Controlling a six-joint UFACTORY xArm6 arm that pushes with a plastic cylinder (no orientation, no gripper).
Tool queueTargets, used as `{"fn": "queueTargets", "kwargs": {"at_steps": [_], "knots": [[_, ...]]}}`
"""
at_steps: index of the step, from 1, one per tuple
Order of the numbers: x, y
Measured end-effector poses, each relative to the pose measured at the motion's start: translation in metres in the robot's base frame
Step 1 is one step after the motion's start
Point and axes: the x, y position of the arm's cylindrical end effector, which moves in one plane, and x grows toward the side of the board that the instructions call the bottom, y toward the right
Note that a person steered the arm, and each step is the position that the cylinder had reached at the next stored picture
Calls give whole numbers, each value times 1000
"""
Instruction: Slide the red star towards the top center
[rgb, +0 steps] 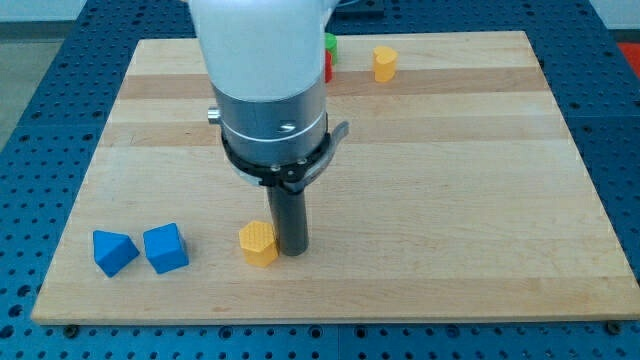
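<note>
The red star (327, 68) is almost hidden: only a thin red sliver shows at the view's top, just at 3 o'clock of the white arm body, under a green block (330, 42) whose shape I cannot make out. So the star seems already near the top center of the board (450, 180).

I judge the star is a small, light, stiff block that will slide easily on the smooth wood. Its points can make it turn when it is pushed off-center, so the push should go on a flat notch, in line with its middle. There is no taking hold here: the arm has no jaws, only a rod, so nothing is clenched or released.

My tip (292, 250) is at the view's bottom, well apart from the star, and touching or just beside a yellow block (259, 242) at its 9 o'clock.

A second yellow block (385, 63) stands at 3 o'clock of the star, near it. The green block is touching or just beside the star at 12 o'clock, and may stand in the way of a push upward. A blue triangular block (113, 251) and a blue cube (165, 248) lie at the bottom left, far from the path.
</note>
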Motion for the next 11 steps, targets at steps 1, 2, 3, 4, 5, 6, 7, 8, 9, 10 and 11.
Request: {"fn": "queueTargets", "kwargs": {"at_steps": [1,2,3,4,5,6,7,8,9,10,11], "knots": [[0,-10],[0,-20],[0,-27],[0,-32],[0,-34],[0,-34],[-5,-28],[-32,-15],[-51,-31],[-67,-75],[-88,-134]]}}
